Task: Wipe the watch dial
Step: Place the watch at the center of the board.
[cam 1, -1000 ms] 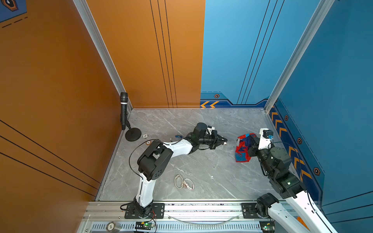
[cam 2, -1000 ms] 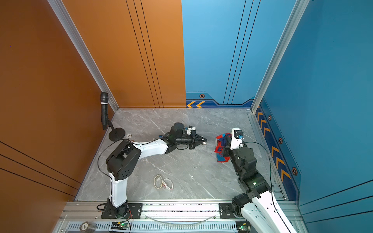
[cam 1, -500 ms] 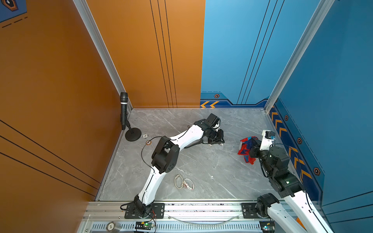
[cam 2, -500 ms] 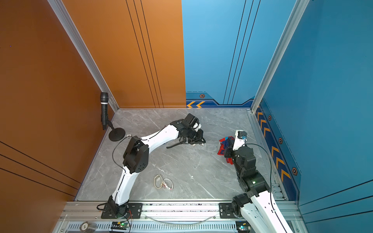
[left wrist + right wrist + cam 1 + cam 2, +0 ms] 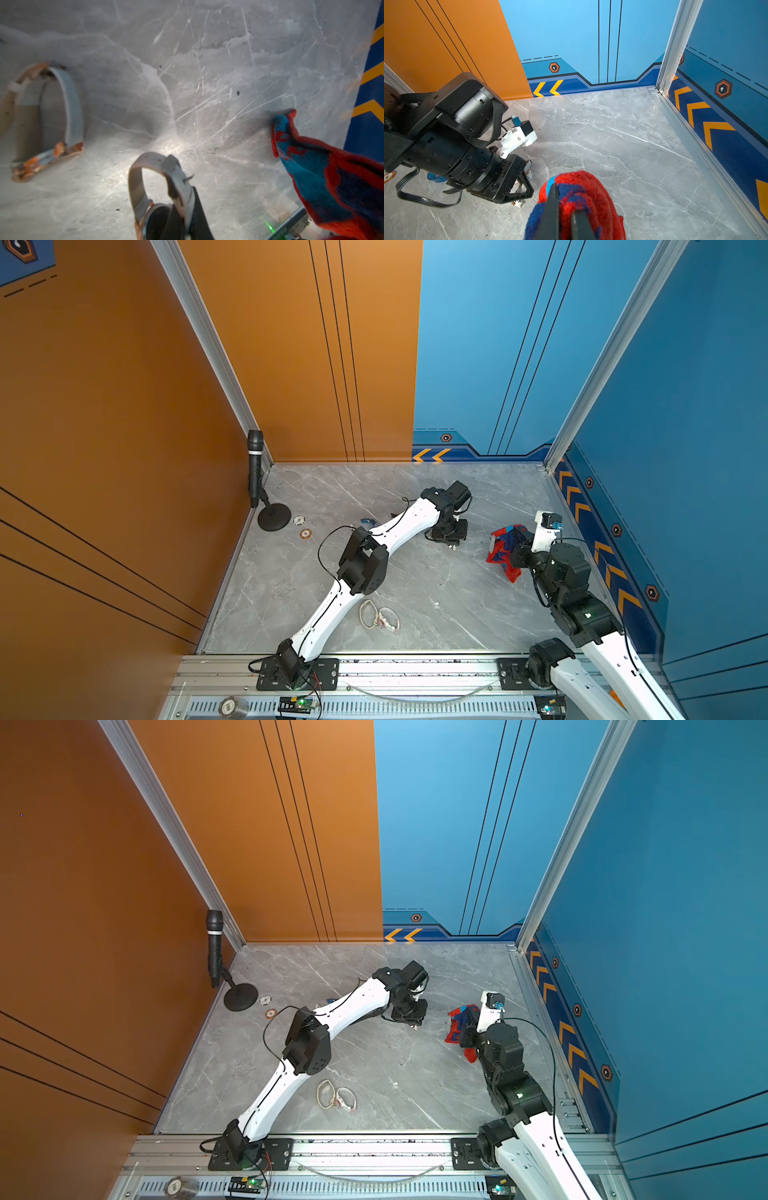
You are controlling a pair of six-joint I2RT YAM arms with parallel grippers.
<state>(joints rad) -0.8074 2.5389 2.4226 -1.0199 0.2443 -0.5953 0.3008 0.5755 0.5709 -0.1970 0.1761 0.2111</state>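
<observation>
Two arms, left arm (image 5: 399, 526) outstretched gripping watch (image 5: 137, 193), right arm (image 5: 561, 568) clutching cloth (image 5: 581, 187)

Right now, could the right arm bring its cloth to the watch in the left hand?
Probably yes: only bare table separates the cloth in the right hand from the watch in the left hand.

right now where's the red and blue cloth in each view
In a top view: cloth right of centre, near the yellow chevrons.
In a top view: same place.
Left wrist: cloth apart from the gripped watch.
Right wrist: foreground, pinched in right gripper.
Shared landmark: those chevrons.
</observation>
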